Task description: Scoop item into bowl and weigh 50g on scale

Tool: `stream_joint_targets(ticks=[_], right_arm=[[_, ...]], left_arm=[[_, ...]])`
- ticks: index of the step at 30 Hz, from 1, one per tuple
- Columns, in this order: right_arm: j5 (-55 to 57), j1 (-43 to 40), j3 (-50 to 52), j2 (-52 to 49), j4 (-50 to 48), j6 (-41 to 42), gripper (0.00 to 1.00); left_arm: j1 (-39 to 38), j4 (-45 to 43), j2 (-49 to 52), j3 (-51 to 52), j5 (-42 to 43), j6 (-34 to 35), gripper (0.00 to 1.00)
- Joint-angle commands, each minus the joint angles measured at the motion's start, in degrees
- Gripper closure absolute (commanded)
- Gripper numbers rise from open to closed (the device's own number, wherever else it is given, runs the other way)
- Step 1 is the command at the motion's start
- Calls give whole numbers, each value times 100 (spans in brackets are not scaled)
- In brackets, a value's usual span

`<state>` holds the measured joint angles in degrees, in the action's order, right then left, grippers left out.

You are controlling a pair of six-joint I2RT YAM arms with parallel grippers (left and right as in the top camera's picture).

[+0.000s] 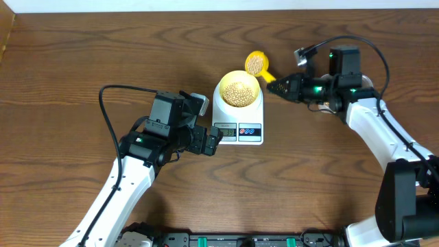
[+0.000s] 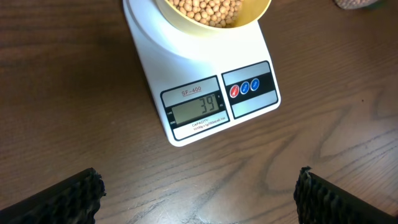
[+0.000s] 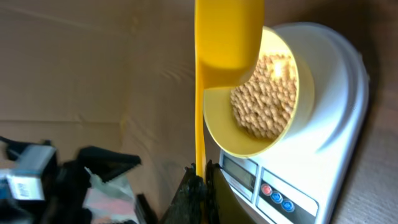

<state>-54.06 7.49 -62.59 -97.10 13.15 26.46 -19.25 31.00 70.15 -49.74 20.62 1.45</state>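
The white scale [image 1: 221, 114] stands mid-table with the pale-yellow bowl [image 1: 221, 87] on its platform, holding tan beans [image 1: 239, 94]. In the left wrist view the scale [image 2: 155, 56] display reads 39 below the bowl [image 2: 256, 14]. My right gripper [image 1: 280, 87] is shut on the handle of a yellow scoop [image 1: 256, 64], whose cup carries beans just behind the bowl's far-right rim. The right wrist view shows the scoop [image 3: 227, 37] over the bowl [image 3: 230, 134] and beans [image 3: 264, 93], with the gripper [image 3: 202, 180] pinching the handle. My left gripper [image 2: 199, 190] stands open and empty before the scale.
Bare brown wood surrounds the scale on all sides. The left arm [image 1: 168, 130] rests just left of the scale's front edge. A cable [image 1: 110, 110] loops behind the left arm, and the right arm [image 1: 384, 130] stretches in from the right.
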Motion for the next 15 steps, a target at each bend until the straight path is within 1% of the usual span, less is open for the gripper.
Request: stream_joint_targets(ticks=[1,4,10,12,15], right_arm=[[271,177,-17,31,249,-444,99],[271,317,-17,31,404,-457,99],[273,461,-17,31,444,-793,99],[284,461,-17,31,452,-1123,99],[505,461,-17,31,452,-1220,99]], left_arm=[[-9,-7,22,-9,-57,-15,0],[-9,-7,22,-9,-57,-15,0],[-9,-7,22,-9,-59,-15,0],[-9,-7,22,-9,-59,-15,0],[-9,-7,22,-9,-57,-15,0]])
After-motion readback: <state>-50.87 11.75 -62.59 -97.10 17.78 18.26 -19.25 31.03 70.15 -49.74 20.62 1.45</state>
